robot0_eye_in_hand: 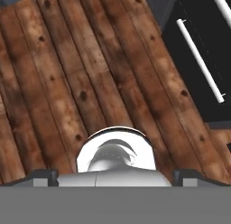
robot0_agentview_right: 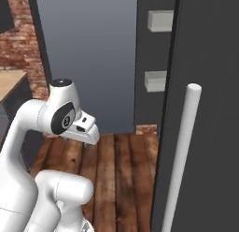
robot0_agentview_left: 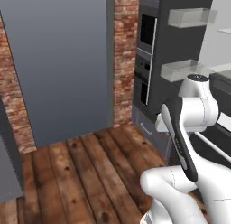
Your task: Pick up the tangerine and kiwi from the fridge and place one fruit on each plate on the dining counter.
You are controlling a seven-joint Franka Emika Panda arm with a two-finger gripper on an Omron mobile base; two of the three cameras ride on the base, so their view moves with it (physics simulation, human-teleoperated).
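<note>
Hand view is showing the gripper (robot0_eye_in_hand: 115, 175) pointing down at the wooden floor (robot0_eye_in_hand: 67, 83), jaws spread and grasping nothing. The fridge (robot0_agentview_right: 205, 62) is standing open ahead and right of it; tangerine and kiwi are lying somewhere inside, unseen.

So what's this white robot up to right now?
It's parked beside the fridge, whose door stands open with its long pale handle in front. The arm is folded up, and the gripper is open, holds nothing, and points down at the wooden floor. No fruit has been picked up yet.
</note>
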